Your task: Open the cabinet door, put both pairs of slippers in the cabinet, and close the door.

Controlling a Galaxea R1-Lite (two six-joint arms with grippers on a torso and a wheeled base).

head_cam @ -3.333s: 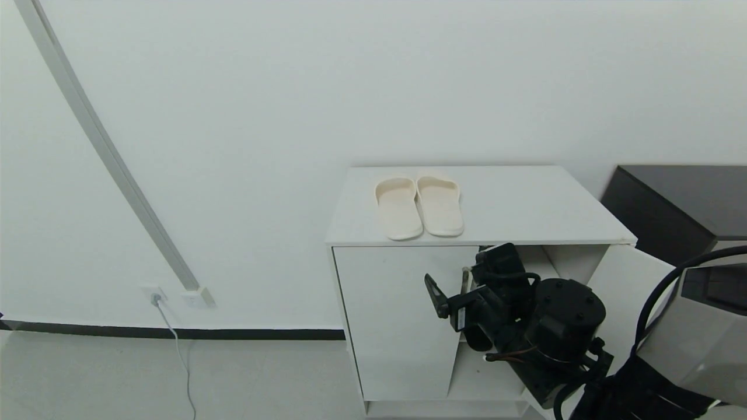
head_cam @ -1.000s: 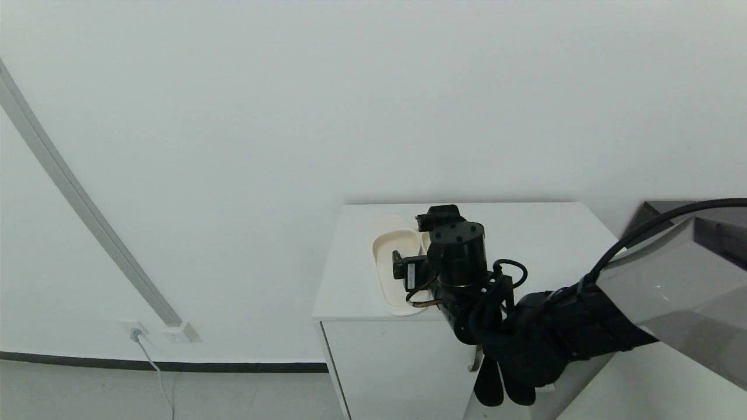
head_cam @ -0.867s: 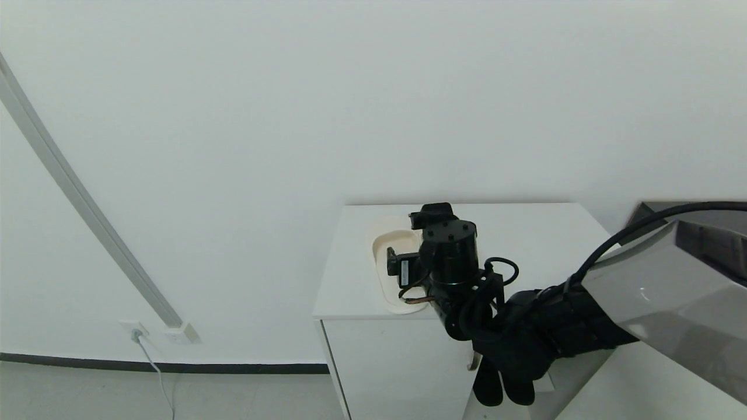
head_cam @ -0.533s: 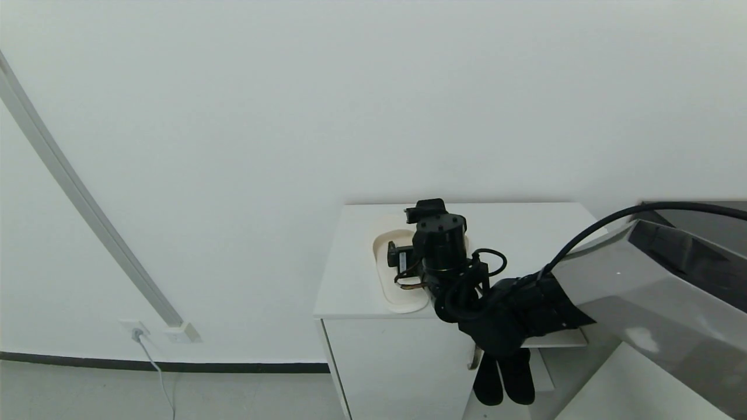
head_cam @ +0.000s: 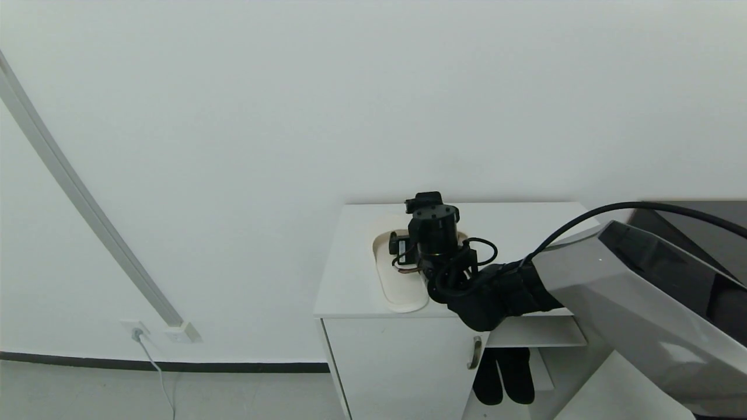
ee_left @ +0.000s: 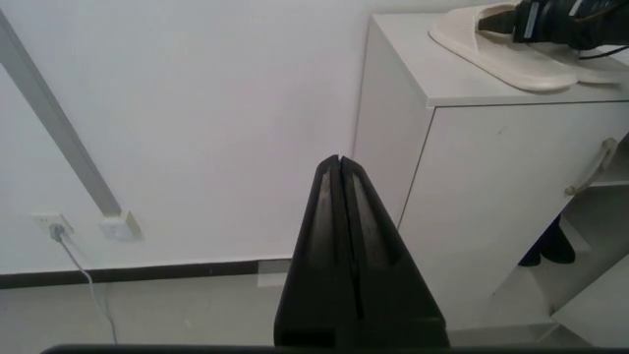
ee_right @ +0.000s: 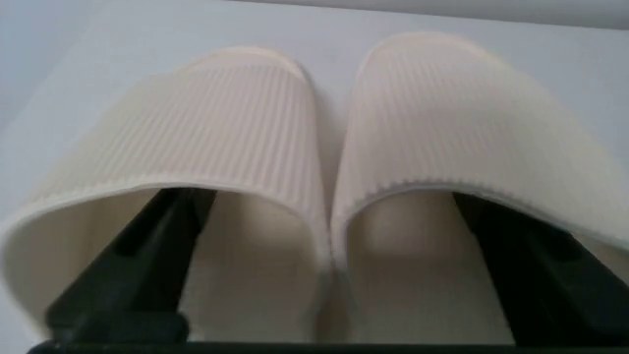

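Cream ribbed slippers (ee_right: 246, 128) lie side by side and touching on the left part of the cabinet (head_cam: 350, 280) top, toes toward the wall. The right end effector (ee_right: 329, 202) is spread wide. One finger (ee_right: 128, 275) sits under the left slipper's strap and the other under the right one's; whether they press against the straps cannot be told. In the head view the arm covers nearly all of the right slipper. Black slippers (head_cam: 505, 376) rest on a low shelf in the cabinet's open right half, their far ends hidden under the shelf above. The right door (head_cam: 601, 396) stands swung out and is cut off by the frame edge. The left door is closed, and its handle (head_cam: 475, 353) is in view. The left end effector (ee_left: 339, 162) has its fingers pressed together on nothing, low, left of the cabinet and nearer than it.
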